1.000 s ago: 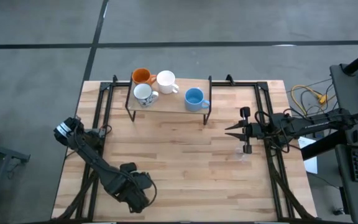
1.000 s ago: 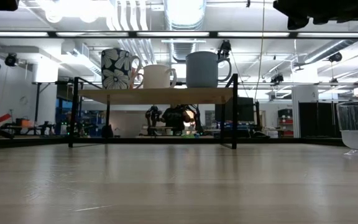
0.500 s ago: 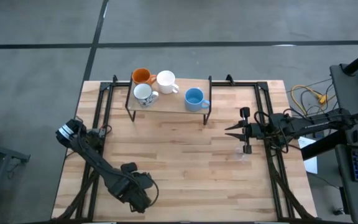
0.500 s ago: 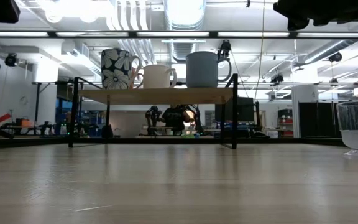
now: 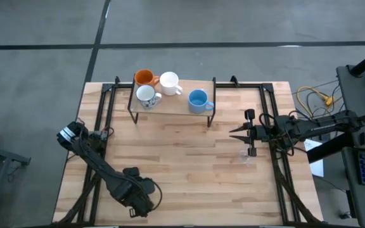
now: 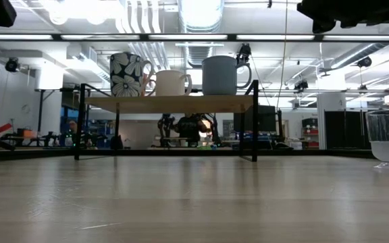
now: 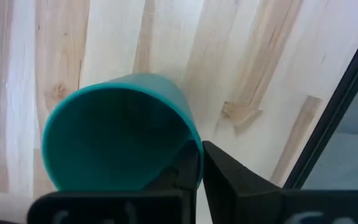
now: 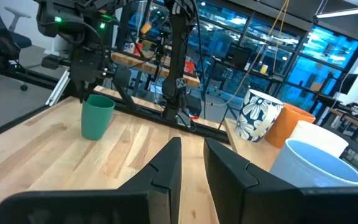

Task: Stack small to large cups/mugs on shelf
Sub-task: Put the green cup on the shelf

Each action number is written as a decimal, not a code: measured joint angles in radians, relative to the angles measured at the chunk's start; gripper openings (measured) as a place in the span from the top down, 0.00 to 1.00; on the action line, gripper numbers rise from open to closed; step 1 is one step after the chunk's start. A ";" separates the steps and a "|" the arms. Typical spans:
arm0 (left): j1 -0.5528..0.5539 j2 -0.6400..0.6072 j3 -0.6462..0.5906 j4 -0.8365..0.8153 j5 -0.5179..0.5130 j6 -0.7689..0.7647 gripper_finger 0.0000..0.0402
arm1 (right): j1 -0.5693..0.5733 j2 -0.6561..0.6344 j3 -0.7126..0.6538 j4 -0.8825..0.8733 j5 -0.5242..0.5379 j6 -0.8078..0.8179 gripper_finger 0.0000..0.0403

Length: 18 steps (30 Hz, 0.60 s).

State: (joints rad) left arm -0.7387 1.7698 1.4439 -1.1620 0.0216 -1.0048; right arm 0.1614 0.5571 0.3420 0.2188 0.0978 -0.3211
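My left gripper stands over the table's near left part, pointing down, shut on the dark green cup. In the high view the arm hides that cup. On the shelf at the far side stand the orange mug, the plain white mug, the white mug with dark markings and the light blue mug. The clear glass stands on the table at the right. Just beyond it my right gripper hovers level, a narrow gap between its fingers, holding nothing. My left gripper has the green cup's rim between its fingers, one finger inside the cup and one outside. The fingers come from above, pointing down. The cup stands upright with its base on the table.
The shelf rests on thin black legs, with open space beneath it. Black frame rails run along the table's left and right sides. Bare tabletop lies between the shelf and the near edge.
The green cup's edge in the low view has shifted a little toward the table's left edge.
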 joint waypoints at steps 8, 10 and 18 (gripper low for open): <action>0.041 -0.019 0.141 -0.075 0.002 0.088 1.00 | 0.000 0.000 0.000 0.000 0.001 -0.001 0.84; 0.062 -0.019 0.202 -0.104 -0.006 0.124 1.00 | 0.000 0.000 0.000 0.000 0.005 -0.002 0.84; 0.187 -0.019 0.395 -0.221 -0.099 0.340 1.00 | 0.000 0.000 0.000 0.000 0.008 -0.005 0.84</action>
State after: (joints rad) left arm -0.5515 1.7508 1.8387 -1.3825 -0.0777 -0.6650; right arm 0.1612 0.5571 0.3420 0.2188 0.1059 -0.3264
